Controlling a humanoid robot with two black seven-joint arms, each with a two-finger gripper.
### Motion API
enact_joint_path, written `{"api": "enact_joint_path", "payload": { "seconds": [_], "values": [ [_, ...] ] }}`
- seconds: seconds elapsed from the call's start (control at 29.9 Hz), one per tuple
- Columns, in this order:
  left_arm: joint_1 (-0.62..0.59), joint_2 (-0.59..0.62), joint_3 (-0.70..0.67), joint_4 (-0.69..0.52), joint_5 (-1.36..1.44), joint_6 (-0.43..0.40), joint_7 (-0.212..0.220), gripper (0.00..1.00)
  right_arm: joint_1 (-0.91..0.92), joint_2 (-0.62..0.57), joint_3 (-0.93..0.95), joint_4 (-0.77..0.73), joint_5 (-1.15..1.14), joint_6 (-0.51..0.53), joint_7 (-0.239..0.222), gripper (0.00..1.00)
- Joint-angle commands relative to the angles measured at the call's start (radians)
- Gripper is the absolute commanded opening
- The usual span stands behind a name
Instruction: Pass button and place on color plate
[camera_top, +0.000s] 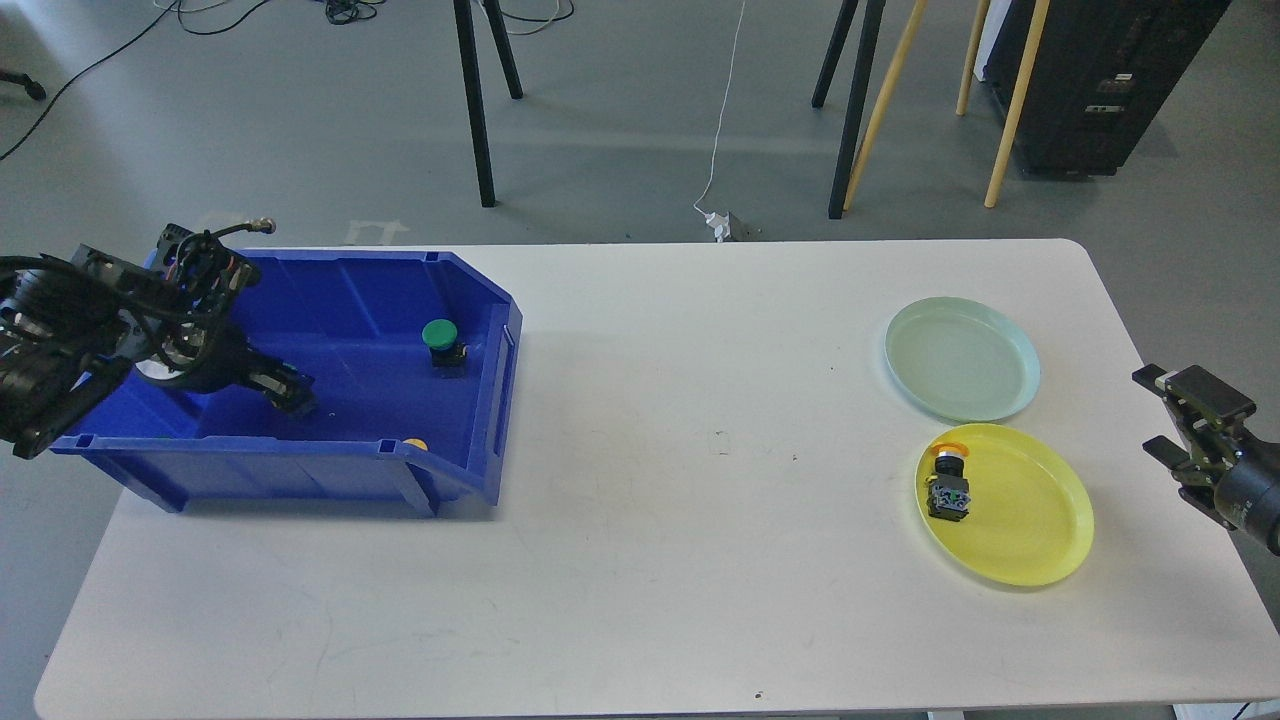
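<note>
A green-capped button (440, 340) stands inside the blue bin (500, 400) near its right wall. A yellow cap (415, 444) peeks over the bin's front wall. My left gripper (292, 392) reaches down into the bin, left of the green button and apart from it; its dark fingers cannot be told apart. A yellow-capped button (948, 482) lies on the left part of the yellow plate (1040, 520). The pale green plate (962, 358) holds nothing. My right gripper (1178, 420) is open and empty, right of both plates at the table's right edge.
The white table (700, 500) carries the bin at the left and the two plates at the right. Stand legs and wooden poles (860, 110) rise from the floor beyond the far edge, with a white cable (722, 150).
</note>
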Motion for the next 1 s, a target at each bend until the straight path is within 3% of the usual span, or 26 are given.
{"api": "enact_joint_path", "payload": {
  "seconds": [0.0,0.07,0.2,0.33,0.47,0.74,0.97],
  "values": [
    [-0.091,0.020,-0.003,-0.012,-0.141,0.000,0.000,0.04,0.001,0.000,0.033,0.002,0.002,-0.001,0.018,0.99],
    [-0.140,0.048,-0.015,-0.036,-0.258,0.000,0.000,0.05,0.001,-0.006,0.065,0.012,0.014,0.002,0.044,0.99],
    [-0.171,0.131,-0.145,-0.226,-0.560,0.000,0.000,0.04,0.003,-0.017,0.165,0.051,0.138,0.054,0.093,0.99],
    [-0.156,0.100,-0.293,-0.309,-0.879,0.000,0.000,0.04,0.008,0.015,0.311,0.120,0.175,0.127,0.098,0.99],
    [-0.113,-0.044,-0.311,-0.306,-1.126,0.000,0.000,0.04,0.063,0.115,0.363,0.175,0.170,0.133,0.098,0.99],
    [-0.093,-0.323,-0.316,-0.241,-1.174,0.000,0.000,0.03,0.311,0.271,0.224,0.141,0.120,0.128,0.098,0.99],
    [-0.079,-0.440,-0.321,-0.153,-1.222,0.000,0.000,0.03,0.417,0.402,0.064,0.080,0.028,0.096,0.098,0.99]
  ]
}}
